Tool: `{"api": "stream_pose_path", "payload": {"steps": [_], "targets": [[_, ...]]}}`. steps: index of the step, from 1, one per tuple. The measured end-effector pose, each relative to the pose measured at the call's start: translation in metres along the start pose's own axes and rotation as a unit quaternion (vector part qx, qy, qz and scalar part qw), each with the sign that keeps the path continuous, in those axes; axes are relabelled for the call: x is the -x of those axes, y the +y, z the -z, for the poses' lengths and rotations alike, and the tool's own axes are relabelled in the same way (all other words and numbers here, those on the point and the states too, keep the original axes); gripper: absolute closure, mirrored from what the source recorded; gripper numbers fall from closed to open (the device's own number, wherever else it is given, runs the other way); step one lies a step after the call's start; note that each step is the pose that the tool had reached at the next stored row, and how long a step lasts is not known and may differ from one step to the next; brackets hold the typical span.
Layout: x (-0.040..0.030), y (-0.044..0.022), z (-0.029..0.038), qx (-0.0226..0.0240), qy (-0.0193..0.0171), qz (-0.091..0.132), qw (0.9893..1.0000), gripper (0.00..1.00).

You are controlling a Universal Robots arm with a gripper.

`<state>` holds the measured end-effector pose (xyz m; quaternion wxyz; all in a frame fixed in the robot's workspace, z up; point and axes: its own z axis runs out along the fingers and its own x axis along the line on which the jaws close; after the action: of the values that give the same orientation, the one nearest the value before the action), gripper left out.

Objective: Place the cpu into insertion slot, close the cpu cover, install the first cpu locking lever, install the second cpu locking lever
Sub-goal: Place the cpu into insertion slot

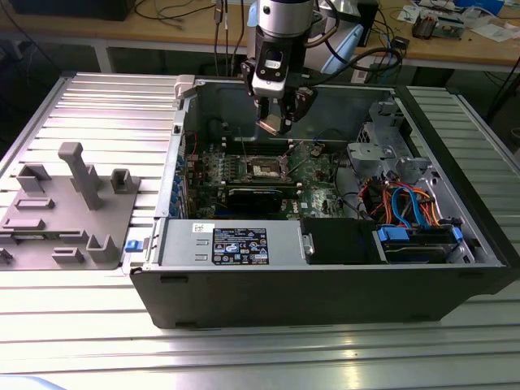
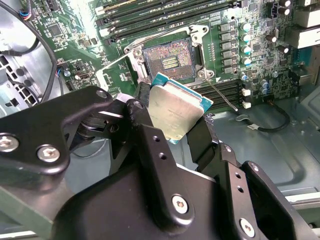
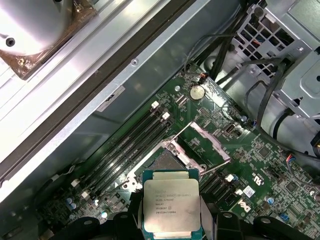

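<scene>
Pincer (image 2: 172, 122) clenched on the cpu (image 2: 181, 106), gripping two opposite edges. The cpu hangs above the insertion slot (image 2: 170, 60), tilted and not touching it. The slot's dark centre lies bare. The cpu cover (image 3: 216, 145) stands raised beside the slot.

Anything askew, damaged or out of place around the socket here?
Nothing stands out. The pincer grips the cpu by its edges above the empty insertion slot. The cpu cover is swung open and a thin lever juts free beside the slot. No damage is visible.
</scene>
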<state>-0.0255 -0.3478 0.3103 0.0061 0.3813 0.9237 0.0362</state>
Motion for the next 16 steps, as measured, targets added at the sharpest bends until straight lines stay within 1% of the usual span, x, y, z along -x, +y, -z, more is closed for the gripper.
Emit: {"api": "stream_pose_path", "payload": {"steps": [16], "targets": [[0.0000, 0.0000, -0.0003, 0.0001, -0.0005, -0.007, 1.0000, 0.46]]}}
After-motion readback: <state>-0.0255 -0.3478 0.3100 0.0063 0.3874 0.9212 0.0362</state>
